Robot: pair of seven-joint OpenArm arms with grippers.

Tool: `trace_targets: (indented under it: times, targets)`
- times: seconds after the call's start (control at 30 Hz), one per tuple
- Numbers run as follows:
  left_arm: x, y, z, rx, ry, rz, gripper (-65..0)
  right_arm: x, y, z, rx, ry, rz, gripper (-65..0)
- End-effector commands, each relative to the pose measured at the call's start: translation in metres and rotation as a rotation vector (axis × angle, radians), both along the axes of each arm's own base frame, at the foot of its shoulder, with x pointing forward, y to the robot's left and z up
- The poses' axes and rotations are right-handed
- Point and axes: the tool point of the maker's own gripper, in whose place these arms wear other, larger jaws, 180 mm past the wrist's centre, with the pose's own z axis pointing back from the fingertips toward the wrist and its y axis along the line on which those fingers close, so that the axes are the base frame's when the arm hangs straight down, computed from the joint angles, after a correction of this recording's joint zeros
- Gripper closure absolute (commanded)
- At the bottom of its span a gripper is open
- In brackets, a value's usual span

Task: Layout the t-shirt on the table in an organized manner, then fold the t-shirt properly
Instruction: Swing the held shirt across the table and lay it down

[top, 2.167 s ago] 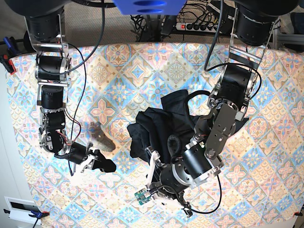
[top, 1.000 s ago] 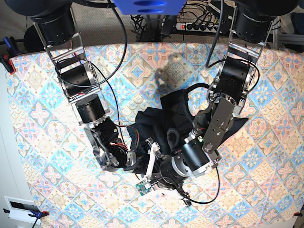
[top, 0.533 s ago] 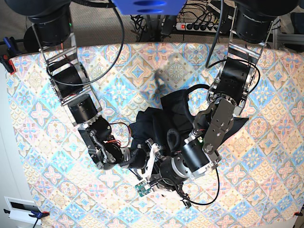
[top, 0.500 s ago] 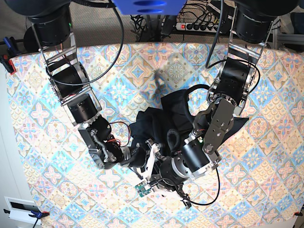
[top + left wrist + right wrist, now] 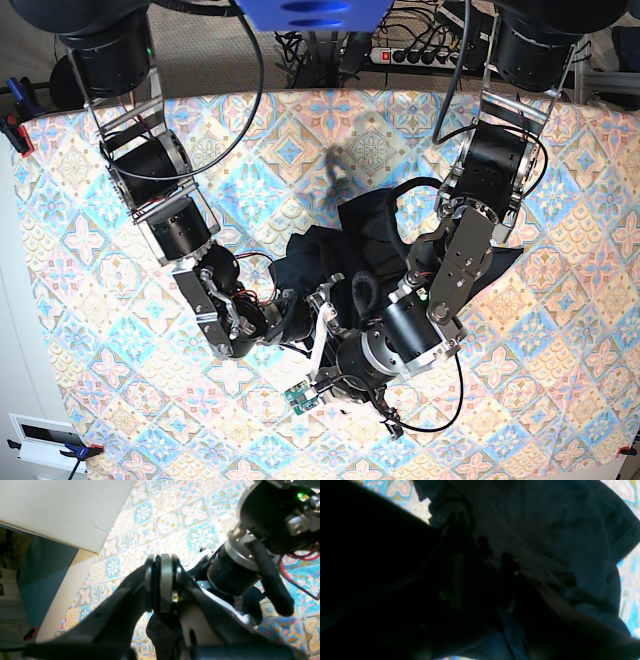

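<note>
Beside the left gripper (image 5: 322,312), pinched shut on the bunched t-shirt (image 5: 345,245) mid-table (image 5: 90,250), the right gripper (image 5: 298,318) has swung in from the bare table. Its jaws are narrowing, though whether they hold fabric I cannot tell. Spreading can likely begin once both grip.

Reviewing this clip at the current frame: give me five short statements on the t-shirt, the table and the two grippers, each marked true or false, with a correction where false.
1. The t-shirt lies crumpled in a heap. True.
2. The t-shirt is white with a printed logo. False: it is plain black.
3. The left gripper has its jaws shut. True.
4. The right gripper is far from the t-shirt, near the table's edge. False: it is at the heap's edge, beside the other arm's wrist.
5. The table has a plain grey surface. False: it has a pastel tile pattern.
</note>
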Motion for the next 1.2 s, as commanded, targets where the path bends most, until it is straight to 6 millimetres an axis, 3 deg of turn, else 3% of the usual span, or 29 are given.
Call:
trace_targets:
  times: [0.0,0.17,0.33,0.43,0.53,0.6,0.7,0.8,0.9,0.93,1.0,1.1,1.17]
  targets:
    - [0.004,-0.004,0.023,-0.030,-0.058,-0.009,0.0,0.013,0.008,0.029,0.049,-0.061,0.012,-16.9]
    - [0.004,-0.003,0.024,-0.032,-0.060,-0.007,0.0,0.013,0.010,0.031,0.052,-0.069,0.018,0.0]
    - [0.008,-0.001,0.034,-0.037,-0.088,0.006,0.0,0.011,0.027,0.060,0.102,-0.152,0.062,0.0]
    - [0.018,0.009,0.049,-0.088,-0.116,0.076,0.0,0.030,0.012,0.070,0.160,-0.149,-0.029,0.0]
    - [0.027,0.021,0.067,-0.201,-0.119,0.150,0.0,0.061,-0.032,0.071,0.193,-0.135,-0.197,0.0]
    - [0.027,0.017,0.072,-0.252,-0.107,0.161,0.0,0.078,-0.061,0.070,0.188,-0.137,-0.300,0.0]
    - [0.022,-0.006,0.055,-0.229,-0.034,0.122,0.0,0.102,-0.111,0.069,0.159,-0.147,-0.489,0.0]
    - [0.013,-0.040,0.035,-0.187,0.039,0.052,0.0,0.119,-0.176,0.067,0.142,-0.143,-0.719,0.0]
    - [-0.009,-0.080,0.011,-0.125,0.108,-0.088,0.0,0.119,-0.235,0.061,0.130,-0.135,-0.884,0.0]
    - [-0.020,-0.093,0.005,-0.108,0.125,-0.142,0.0,0.117,-0.261,0.059,0.117,-0.134,-0.942,0.0]
    - [-0.044,-0.114,-0.008,-0.052,0.159,-0.239,0.0,0.112,-0.295,0.058,0.102,-0.138,-1.011,0.0]
    - [-0.067,-0.130,-0.020,-0.039,0.211,-0.326,0.0,0.103,-0.328,0.057,0.080,-0.147,-1.056,0.0]
    - [-0.077,-0.135,-0.021,-0.056,0.249,-0.371,0.0,0.092,-0.335,0.044,0.086,-0.123,-1.071,0.0]
